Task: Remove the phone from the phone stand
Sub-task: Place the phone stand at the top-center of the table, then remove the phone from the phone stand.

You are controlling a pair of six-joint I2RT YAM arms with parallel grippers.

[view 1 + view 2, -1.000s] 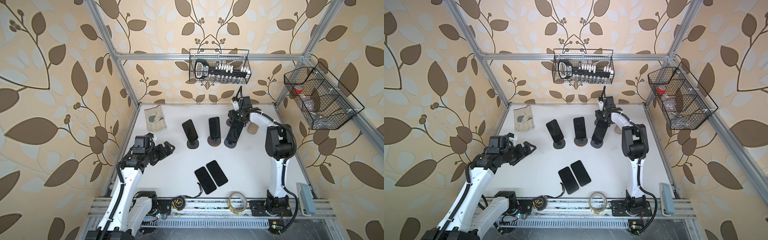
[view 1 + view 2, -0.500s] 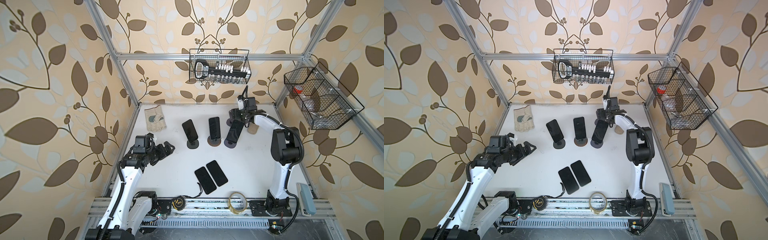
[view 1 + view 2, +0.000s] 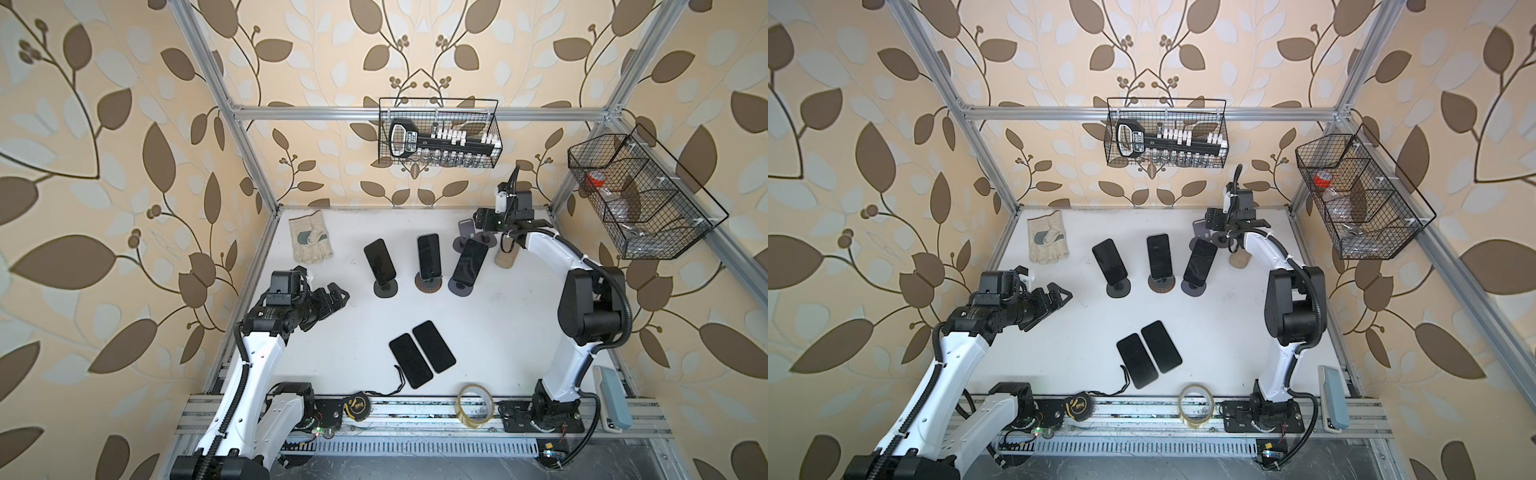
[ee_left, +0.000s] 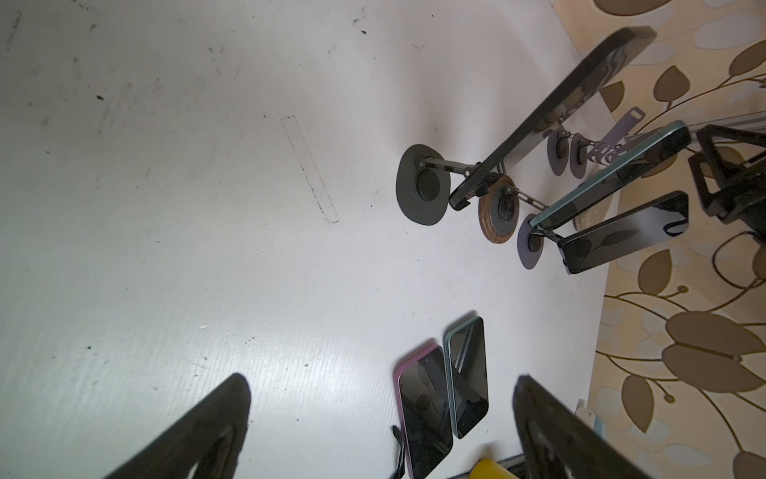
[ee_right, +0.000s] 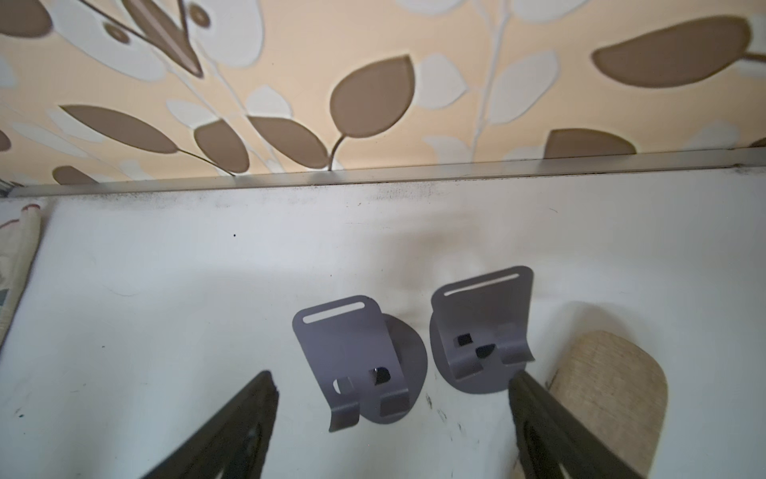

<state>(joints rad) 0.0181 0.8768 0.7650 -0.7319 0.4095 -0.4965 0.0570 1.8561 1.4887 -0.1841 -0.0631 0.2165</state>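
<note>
Our right hand (image 5: 393, 379) sits spread, empty, over bare stands (image 5: 352, 352) we reckon parked aside; left hand (image 4: 381, 381) spread too.

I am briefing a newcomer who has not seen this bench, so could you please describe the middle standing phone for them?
On the white table, three phones stand in a row on stands, towards the back wall. The middle phone is yours: its stand has a round brown wooden base, whereas its neighbours sit on a dark grey base and a purplish base.
</note>
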